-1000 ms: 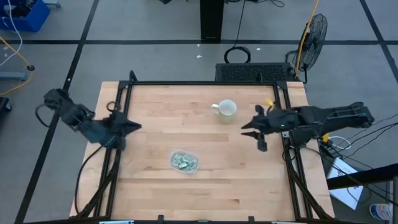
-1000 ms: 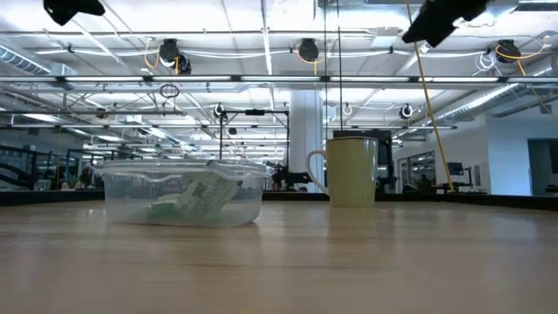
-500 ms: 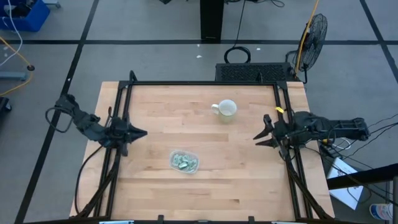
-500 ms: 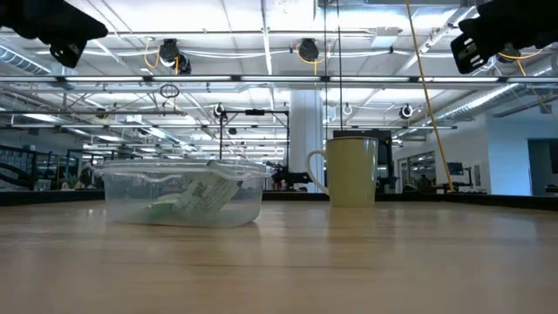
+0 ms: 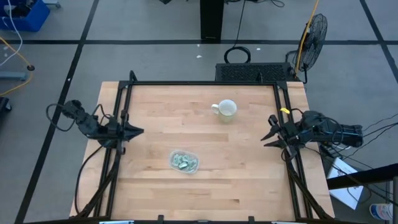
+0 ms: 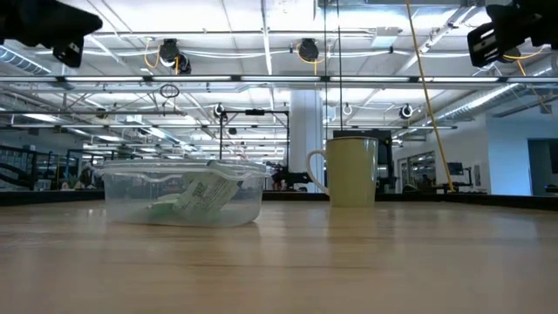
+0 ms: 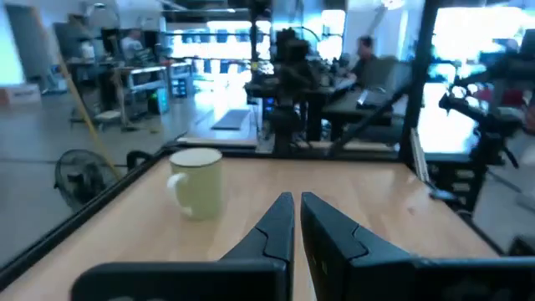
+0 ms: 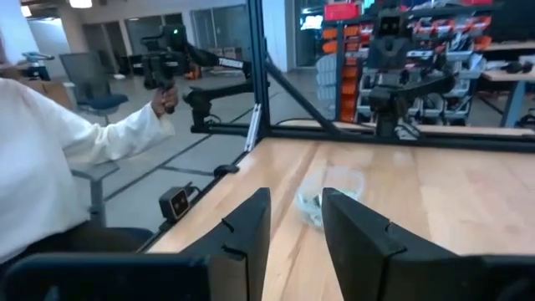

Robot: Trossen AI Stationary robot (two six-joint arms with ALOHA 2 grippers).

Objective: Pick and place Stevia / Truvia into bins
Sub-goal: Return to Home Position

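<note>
At the desk's 9 and 3 o'clock edges, the left gripper, jaws pressed together, and right gripper, jaws spread, had drawn back. Stevia packets lay in the clear bin near 7 o'clock, so sorting looked finished.

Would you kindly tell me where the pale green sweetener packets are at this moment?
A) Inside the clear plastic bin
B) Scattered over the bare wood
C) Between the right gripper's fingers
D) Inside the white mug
A: the high view shows the packets lying inside the clear bin, apart from the mug; the left gripper and right gripper hang at the table's side edges, holding nothing.
</note>
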